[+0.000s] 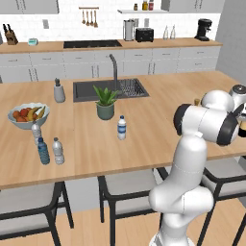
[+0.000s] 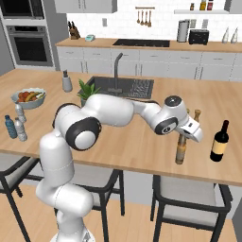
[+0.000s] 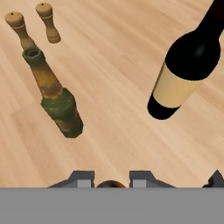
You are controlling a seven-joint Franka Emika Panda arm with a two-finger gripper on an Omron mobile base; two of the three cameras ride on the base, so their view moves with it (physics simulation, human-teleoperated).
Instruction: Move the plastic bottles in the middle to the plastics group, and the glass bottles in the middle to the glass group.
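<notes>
My gripper point(image 2: 184, 135) is shut on the neck of the slim brown glass bottle point(image 2: 180, 151), which hangs upright with its base at the counter near the front edge. In the hand view the bottle's round brown top point(image 3: 109, 184) sits between the fingertips of the gripper point(image 3: 109, 177). Ahead of it stand the olive-green bottle point(image 3: 57, 100) and the fat dark bottle point(image 3: 183, 74) with a pale label, also seen as the dark bottle point(image 2: 219, 142). A blue-labelled water bottle point(image 1: 121, 128) stands mid-counter. At the left stand the blue-tinted bottle point(image 1: 43, 151) and two clear bottles point(image 1: 58, 151).
Two wooden shakers point(image 3: 49, 24) stand just beyond the olive-green bottle. A potted plant point(image 1: 105, 102), the sink point(image 1: 109, 89), a grey dispenser point(image 1: 59, 91) and a fruit bowl point(image 1: 28, 115) lie across the counter. Stools point(image 1: 129, 185) line the front edge.
</notes>
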